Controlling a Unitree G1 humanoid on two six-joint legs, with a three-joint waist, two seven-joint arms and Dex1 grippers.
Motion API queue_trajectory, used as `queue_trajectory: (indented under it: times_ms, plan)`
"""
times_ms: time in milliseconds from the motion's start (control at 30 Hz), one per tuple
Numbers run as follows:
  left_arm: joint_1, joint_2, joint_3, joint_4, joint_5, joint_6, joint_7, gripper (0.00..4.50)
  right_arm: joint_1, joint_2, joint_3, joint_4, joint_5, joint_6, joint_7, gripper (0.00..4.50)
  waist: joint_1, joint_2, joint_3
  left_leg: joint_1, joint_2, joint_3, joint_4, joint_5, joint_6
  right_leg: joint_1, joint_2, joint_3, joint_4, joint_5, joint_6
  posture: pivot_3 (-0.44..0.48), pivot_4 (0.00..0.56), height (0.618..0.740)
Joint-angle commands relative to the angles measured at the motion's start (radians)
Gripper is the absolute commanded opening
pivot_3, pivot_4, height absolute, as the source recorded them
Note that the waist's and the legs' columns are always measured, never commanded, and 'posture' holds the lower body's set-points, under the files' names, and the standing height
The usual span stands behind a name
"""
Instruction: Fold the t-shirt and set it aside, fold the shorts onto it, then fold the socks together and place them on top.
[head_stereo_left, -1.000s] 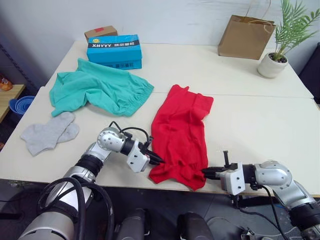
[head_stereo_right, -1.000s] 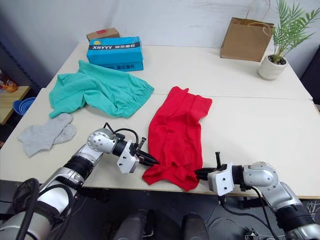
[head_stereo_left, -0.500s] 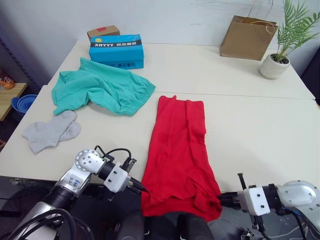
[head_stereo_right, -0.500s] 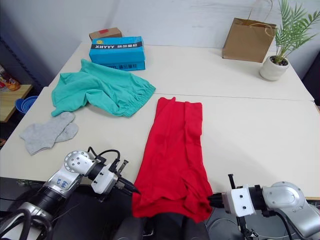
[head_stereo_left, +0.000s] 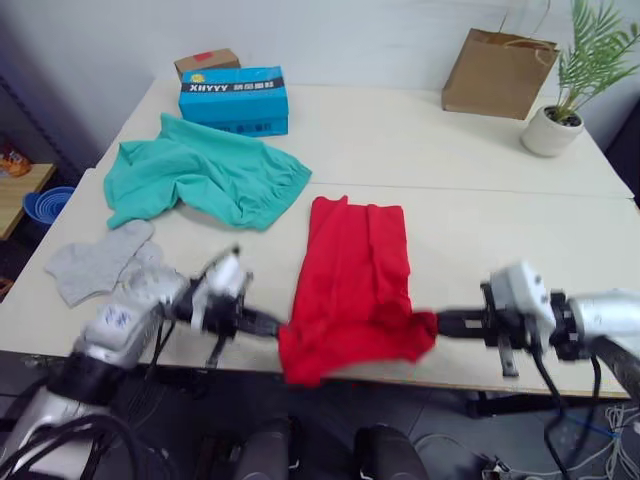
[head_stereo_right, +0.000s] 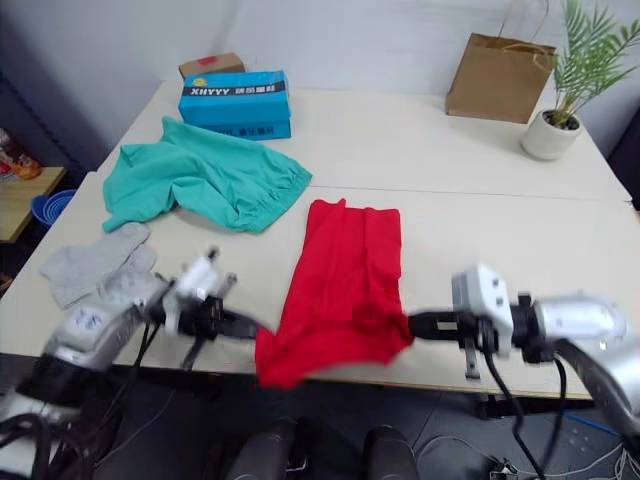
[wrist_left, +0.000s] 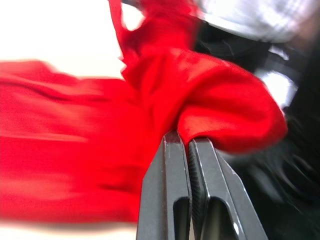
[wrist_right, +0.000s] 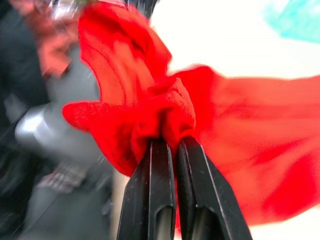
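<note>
Both hands, left hand (head_stereo_left: 272, 327) and right hand (head_stereo_left: 446, 322), pinch near corners of the bright red thin-fabric t-shirt (head_stereo_left: 355, 280), which lies lengthwise from the cream desk's (head_stereo_left: 480, 160) front edge toward the white wall (head_stereo_left: 350, 30).
</note>
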Motion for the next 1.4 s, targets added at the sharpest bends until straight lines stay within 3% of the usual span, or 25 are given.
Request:
queue_trajectory:
  times_ms: [33,133,300,533,733,1100,1300,1400]
  plan:
    - [-0.143,-0.089,0.07,0.159,-0.002,0.107,0.13,0.01,-0.164,0.131,0.026,0.165,-0.036,0.07,-0.102,0.0,0.0,0.0,0.0,0.0,0.0,0.0,0.0,0.0,0.0,0.0,0.0,0.0,0.001,0.001,0.002,0.0,0.15,0.74]
    - [-0.33,-0.199,0.075,0.417,0.096,0.132,0.273,0.01,-0.323,0.283,0.045,0.409,-0.14,0.014,-0.16,0.0,0.0,-0.004,0.003,-0.003,-0.002,0.0,0.001,0.001,0.001,-0.002,0.002,-0.002,0.002,0.003,0.005,0.0,0.15,0.74]
    - [-0.504,-0.328,0.137,0.729,0.193,0.019,0.427,0.01,-0.487,0.404,0.072,0.721,-0.319,-0.105,-0.202,0.0,-0.003,-0.006,0.003,-0.007,-0.006,0.002,0.0,0.005,0.003,-0.005,0.005,-0.005,0.008,0.004,0.008,0.0,0.15,0.74]
    - [-0.594,-0.401,0.17,0.99,0.305,-0.108,0.483,0.01,-0.658,0.515,0.056,1.039,-0.477,-0.226,-0.291,0.0,-0.01,-0.007,0.004,-0.016,-0.007,0.006,0.001,0.008,0.004,-0.017,0.005,-0.009,0.015,0.005,0.01,0.0,0.15,0.74]
    - [-0.618,-0.449,0.244,1.093,0.328,-0.19,0.54,0.01,-0.674,0.554,0.038,1.111,-0.518,-0.262,-0.309,0.0,-0.008,-0.007,0.004,-0.016,-0.007,0.007,0.002,0.01,0.004,-0.019,0.004,-0.007,0.018,0.005,0.01,0.0,0.15,0.74]
    - [-0.66,-0.494,0.341,1.124,0.341,-0.275,0.525,0.01,-0.684,0.581,-0.074,1.11,-0.479,-0.29,-0.354,0.0,-0.018,-0.007,0.004,-0.016,-0.007,0.008,0.002,0.01,0.003,-0.02,0.005,-0.007,0.019,0.005,0.01,0.0,0.15,0.74]
    - [-0.692,-0.52,0.374,1.169,0.354,-0.313,0.597,0.01,-0.695,0.591,-0.062,1.176,-0.538,-0.327,-0.389,0.0,-0.027,-0.007,0.004,-0.016,-0.007,0.007,0.002,0.01,0.003,-0.02,0.004,-0.007,0.02,0.005,0.01,0.0,0.15,0.74]
    - [-0.72,-0.552,0.391,1.197,0.363,-0.348,0.652,0.01,-0.749,0.629,-0.091,1.254,-0.547,-0.385,-0.479,0.0,-0.03,-0.007,0.004,-0.016,-0.007,0.007,0.001,0.01,0.003,-0.02,0.004,-0.007,0.02,0.005,0.01,0.0,0.15,0.74]
